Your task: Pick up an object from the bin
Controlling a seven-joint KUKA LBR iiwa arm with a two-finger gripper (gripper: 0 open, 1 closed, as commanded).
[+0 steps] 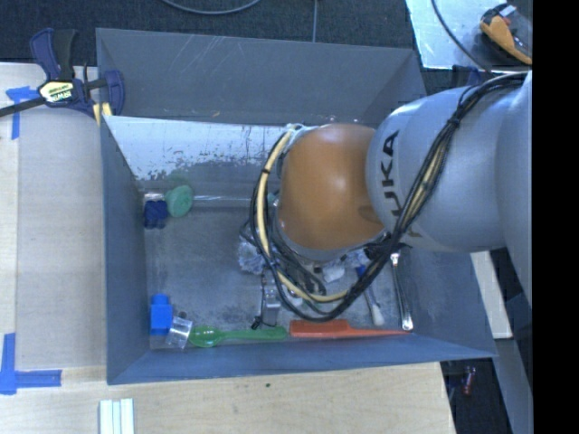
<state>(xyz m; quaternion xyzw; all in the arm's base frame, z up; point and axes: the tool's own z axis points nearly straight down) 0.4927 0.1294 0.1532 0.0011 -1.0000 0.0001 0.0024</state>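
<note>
At the left a blue piece and a green disc lie at the back, with a blue block at the front. Just beside the block, a green tool with a rounded head and thin straight handle lies flat along the front wall. The claw hangs low just behind the tool's handle end, though I cannot tell if it touches, and the orange cover and cables hide whether it is open or shut. To the right an orange stick lies along the wall, and a metal rod is partly hidden by the arm.
</note>
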